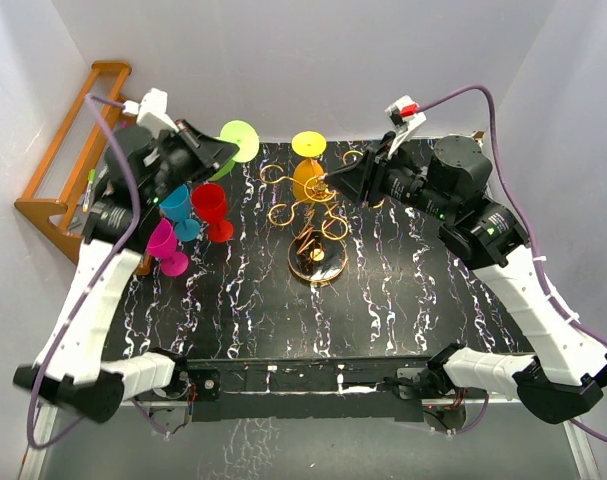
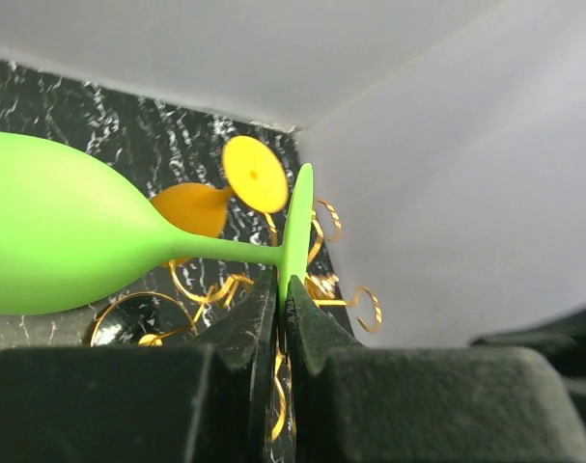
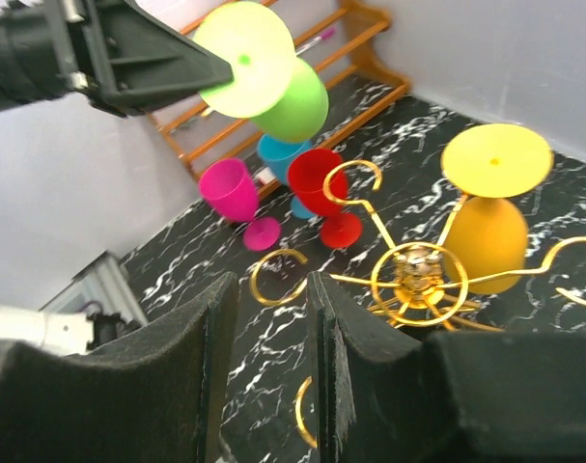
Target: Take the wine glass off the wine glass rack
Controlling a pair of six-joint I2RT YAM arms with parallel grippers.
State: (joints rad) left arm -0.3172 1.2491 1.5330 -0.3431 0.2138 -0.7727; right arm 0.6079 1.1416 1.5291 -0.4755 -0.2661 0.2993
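Left gripper (image 2: 283,282) clamps green wine glass (image 2: 70,231) by foot rim, clear of rack (image 3: 413,278); right gripper (image 3: 273,285) parted.

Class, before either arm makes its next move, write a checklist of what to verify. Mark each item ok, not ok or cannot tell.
1. Grip on the green glass: ok. The left jaws are shut on the edge of its foot.
2. Green glass clear of the rack: ok. It is held off to the left of the loops.
3. Free spot to set it down: cannot tell. The red glass, blue glass and magenta glass stand crowded beneath it.
4. Right jaws ready: ok. They are open and empty, beside the rack.
5. Rack emptied: not ok. The orange glass hangs foot-up on it.
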